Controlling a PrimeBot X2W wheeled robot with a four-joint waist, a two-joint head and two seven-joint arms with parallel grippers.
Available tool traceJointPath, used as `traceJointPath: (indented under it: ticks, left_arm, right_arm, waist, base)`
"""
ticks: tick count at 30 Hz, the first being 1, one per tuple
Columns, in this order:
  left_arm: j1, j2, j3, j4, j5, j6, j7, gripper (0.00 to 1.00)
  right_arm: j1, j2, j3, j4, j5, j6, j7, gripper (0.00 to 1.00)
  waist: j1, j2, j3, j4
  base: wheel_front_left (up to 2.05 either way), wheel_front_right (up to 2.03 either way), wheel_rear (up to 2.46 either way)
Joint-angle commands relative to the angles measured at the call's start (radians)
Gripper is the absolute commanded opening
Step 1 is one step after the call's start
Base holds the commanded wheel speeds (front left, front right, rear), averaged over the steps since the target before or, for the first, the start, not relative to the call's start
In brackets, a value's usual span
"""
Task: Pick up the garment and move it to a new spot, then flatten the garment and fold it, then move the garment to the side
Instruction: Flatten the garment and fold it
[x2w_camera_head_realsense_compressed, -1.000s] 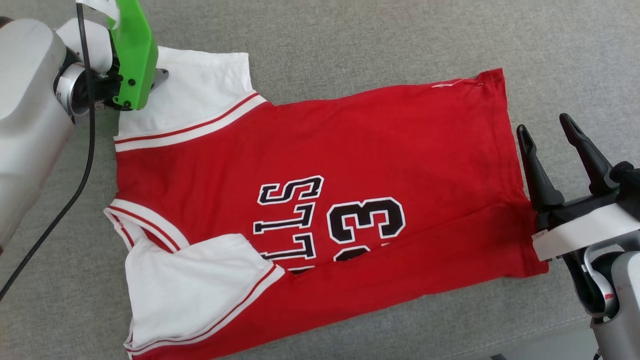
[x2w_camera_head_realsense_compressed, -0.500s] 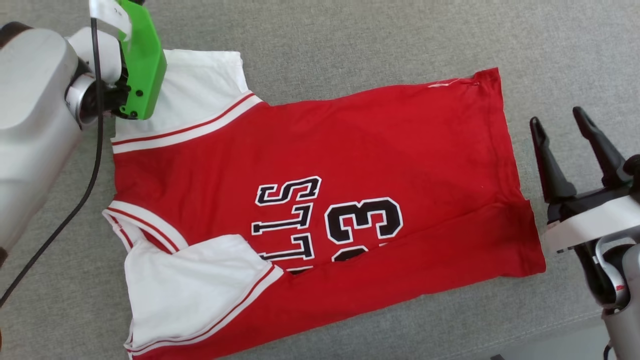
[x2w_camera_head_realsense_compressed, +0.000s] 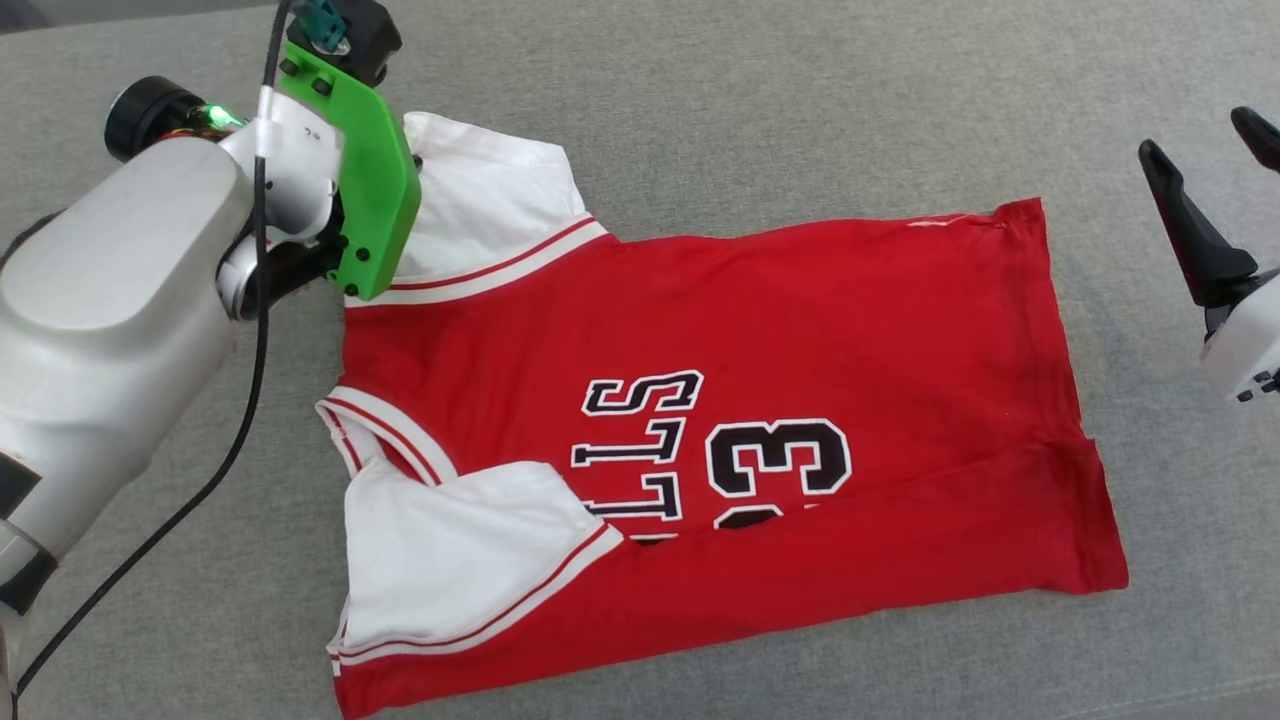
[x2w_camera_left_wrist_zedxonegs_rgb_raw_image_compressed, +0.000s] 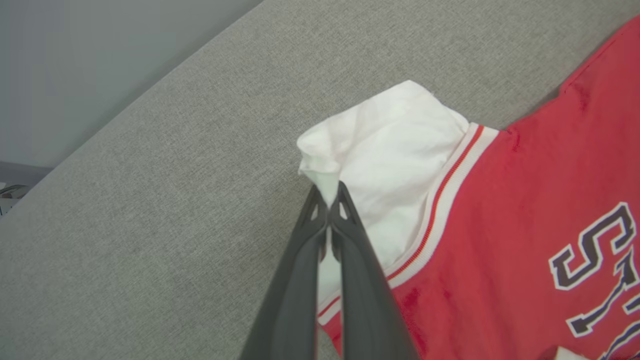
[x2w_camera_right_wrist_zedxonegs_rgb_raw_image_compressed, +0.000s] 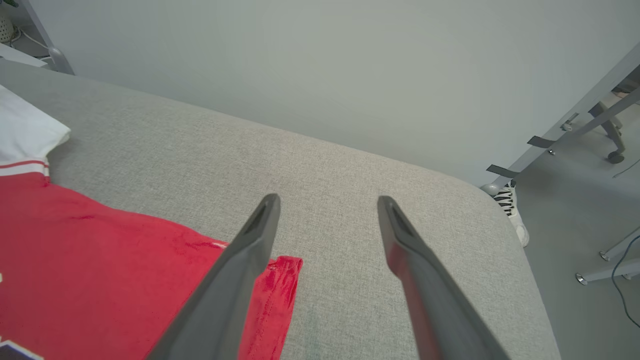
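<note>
The garment (x2w_camera_head_realsense_compressed: 750, 330) is a red jersey with white sleeves and black lettering, lying flat on the grey cushion. Its collar points left in the head view. In the left wrist view my left gripper (x2w_camera_left_wrist_zedxonegs_rgb_raw_image_compressed: 328, 196) is shut on the edge of the far white sleeve (x2w_camera_left_wrist_zedxonegs_rgb_raw_image_compressed: 390, 150), which bunches up at the fingertips. In the head view a green wrist plate (x2w_camera_head_realsense_compressed: 375, 190) hides those fingers. My right gripper (x2w_camera_head_realsense_compressed: 1197, 132) stands open past the jersey's hem, off the cloth. The right wrist view shows the right gripper (x2w_camera_right_wrist_zedxonegs_rgb_raw_image_compressed: 327, 200) with its left finger above the red hem corner (x2w_camera_right_wrist_zedxonegs_rgb_raw_image_compressed: 280, 280).
The grey cushion (x2w_camera_head_realsense_compressed: 800, 100) extends beyond the jersey on all sides. Its rounded far edge (x2w_camera_right_wrist_zedxonegs_rgb_raw_image_compressed: 450, 175) meets a pale wall. A shoe (x2w_camera_right_wrist_zedxonegs_rgb_raw_image_compressed: 510, 202) and metal furniture legs (x2w_camera_right_wrist_zedxonegs_rgb_raw_image_compressed: 575, 135) stand on the floor to the right. A black cable (x2w_camera_head_realsense_compressed: 215, 470) hangs by my left arm.
My left gripper has shut on the far white sleeve and pulled it up a little. The camera has shifted. My right gripper has drawn away from the hem, staying open.
</note>
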Motion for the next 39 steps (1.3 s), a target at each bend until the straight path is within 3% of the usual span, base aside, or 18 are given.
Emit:
traceJointPath:
  ticks: [1, 8, 14, 25, 34, 35, 37, 39]
  left_arm:
    - [0.019, 0.003, -0.003, -0.011, 0.007, -0.003, -0.017, 0.00]
    - [0.017, -0.003, -0.011, -0.071, 0.039, 0.003, -0.068, 0.00]
    - [-0.002, -0.004, -0.005, -0.126, 0.061, 0.020, -0.093, 0.00]
    - [-0.037, -0.006, -0.001, -0.197, 0.092, 0.043, -0.113, 0.00]
    - [-0.032, 0.006, 0.000, -0.203, 0.095, 0.048, -0.128, 0.00]
    - [-0.029, 0.008, 0.000, -0.202, 0.093, 0.048, -0.129, 0.00]
    - [-0.022, 0.012, -0.001, -0.197, 0.089, 0.048, -0.133, 0.00]
    - [-0.012, 0.016, -0.001, -0.192, 0.085, 0.048, -0.138, 0.00]
  right_arm:
    - [-0.032, -0.024, 0.025, 0.013, 0.039, -0.001, 0.059, 1.00]
    - [-0.132, -0.136, 0.154, 0.108, 0.237, -0.001, 0.402, 1.00]
    - [-0.220, -0.162, 0.232, 0.188, 0.298, -0.001, 0.552, 1.00]
    - [-0.351, -0.111, 0.349, 0.367, 0.295, -0.001, 0.582, 1.00]
    - [-0.334, -0.125, 0.471, 0.438, 0.345, -0.001, 0.573, 1.00]
    - [-0.334, -0.128, 0.476, 0.441, 0.350, -0.001, 0.564, 0.50]
    - [-0.339, -0.133, 0.478, 0.447, 0.355, -0.001, 0.520, 0.00]
    - [-0.345, -0.138, 0.480, 0.453, 0.353, -0.001, 0.468, 0.00]
  waist:
    - [-0.0001, -0.0001, -0.032, 0.040]
    - [-0.0001, -0.0001, -0.021, 0.083]
    - [-0.0001, -0.0001, 0.024, 0.117]
    - [-0.0001, -0.0001, 0.096, 0.155]
    - [-0.0001, -0.0001, 0.105, 0.155]
    - [-0.0001, -0.0001, 0.102, 0.153]
    - [-0.0001, -0.0001, 0.094, 0.149]
    - [-0.0001, -0.0001, 0.081, 0.144]
  base:
    - [0.00, 0.00, 0.00]
    - [0.00, 0.00, 0.00]
    - [0.00, 0.00, 0.00]
    - [0.00, 0.00, 0.00]
    - [0.00, 0.00, 0.00]
    - [0.00, 0.00, 0.00]
    - [0.00, 0.00, 0.00]
    - [0.00, 0.00, 0.00]
